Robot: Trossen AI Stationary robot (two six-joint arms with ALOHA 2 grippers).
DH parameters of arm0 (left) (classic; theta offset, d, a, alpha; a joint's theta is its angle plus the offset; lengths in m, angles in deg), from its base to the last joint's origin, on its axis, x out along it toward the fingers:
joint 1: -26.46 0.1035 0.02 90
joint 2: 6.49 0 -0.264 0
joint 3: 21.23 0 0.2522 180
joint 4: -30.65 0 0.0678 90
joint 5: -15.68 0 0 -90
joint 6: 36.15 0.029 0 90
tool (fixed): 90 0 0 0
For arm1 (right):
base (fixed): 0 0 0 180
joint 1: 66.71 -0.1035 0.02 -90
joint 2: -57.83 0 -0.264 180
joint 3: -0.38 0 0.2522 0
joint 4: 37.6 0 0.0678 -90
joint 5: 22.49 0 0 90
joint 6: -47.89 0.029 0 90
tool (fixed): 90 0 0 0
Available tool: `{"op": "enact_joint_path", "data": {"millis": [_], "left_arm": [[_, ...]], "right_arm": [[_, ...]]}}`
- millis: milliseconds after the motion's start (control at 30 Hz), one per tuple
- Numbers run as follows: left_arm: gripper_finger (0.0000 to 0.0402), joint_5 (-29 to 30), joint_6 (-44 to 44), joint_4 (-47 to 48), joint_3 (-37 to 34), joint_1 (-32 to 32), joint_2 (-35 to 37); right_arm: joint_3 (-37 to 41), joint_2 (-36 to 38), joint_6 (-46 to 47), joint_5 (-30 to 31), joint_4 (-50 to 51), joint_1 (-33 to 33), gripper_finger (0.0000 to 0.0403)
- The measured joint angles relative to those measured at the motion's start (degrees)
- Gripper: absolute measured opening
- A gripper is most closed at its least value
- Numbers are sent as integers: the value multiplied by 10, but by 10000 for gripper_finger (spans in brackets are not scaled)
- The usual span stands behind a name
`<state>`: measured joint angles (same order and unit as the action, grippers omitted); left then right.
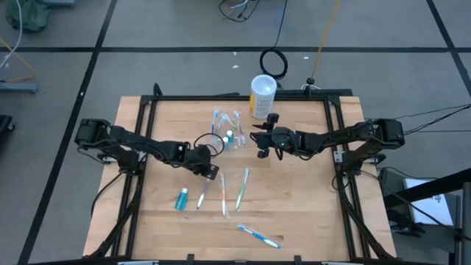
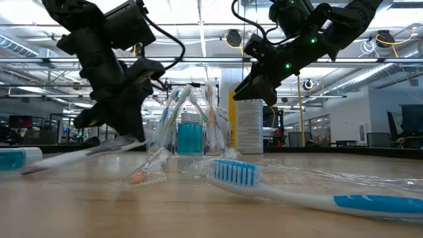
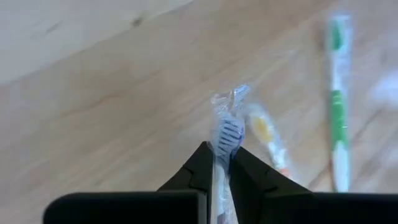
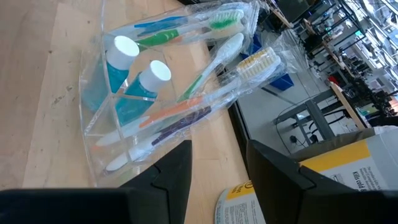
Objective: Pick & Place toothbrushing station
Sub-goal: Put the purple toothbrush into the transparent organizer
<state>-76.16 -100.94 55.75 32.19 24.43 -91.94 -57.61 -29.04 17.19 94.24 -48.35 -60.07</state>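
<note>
Left gripper (image 3: 222, 163) pinches a wrapped toothbrush (image 3: 227, 130) low over the table (image 1: 309, 213).
On the left lies a teal tube (image 1: 181, 199) with loose brushes beside it; the left fingers are pressed onto the wrapped brush with blue bristles; mid-table stands the clear holder (image 4: 99, 118), filled with toothbrushes and tubes; right of it hovers the right gripper (image 1: 262, 141), jaws spread and empty, near the white canister (image 1: 263, 94).

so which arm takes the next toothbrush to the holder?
Left, probably. The left gripper is already closed around a wrapped toothbrush on the table, while the right gripper hangs open and empty by the clear holder.
</note>
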Motion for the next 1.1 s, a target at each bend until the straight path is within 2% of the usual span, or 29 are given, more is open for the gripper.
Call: {"op": "enact_joint_path", "data": {"millis": [267, 433, 533, 700, 900, 967, 1100], "left_arm": [[27, 0, 60, -36, 0, 8, 1], [26, 4, 109, -62, 1, 12, 44], [26, 74, 164, -73, 1, 19, 93], [26, 262, 318, -140, 1, 21, 177], [26, 444, 484, -268, 1, 21, 207], [26, 482, 532, -294, 1, 26, 198], [26, 489, 557, -309, 1, 39, 161]], "right_arm": [[0, 0, 0, 0, 0, 0, 146], [0, 0, 0, 0, 0, 0, 146], [0, 0, 0, 0, 2, 0, 146], [0, 0, 0, 0, 4, 0, 146], [0, 0, 0, 0, 4, 0, 146], [0, 0, 0, 0, 5, 0, 146], [0, 0, 15, 0, 5, 0, 146]]}}
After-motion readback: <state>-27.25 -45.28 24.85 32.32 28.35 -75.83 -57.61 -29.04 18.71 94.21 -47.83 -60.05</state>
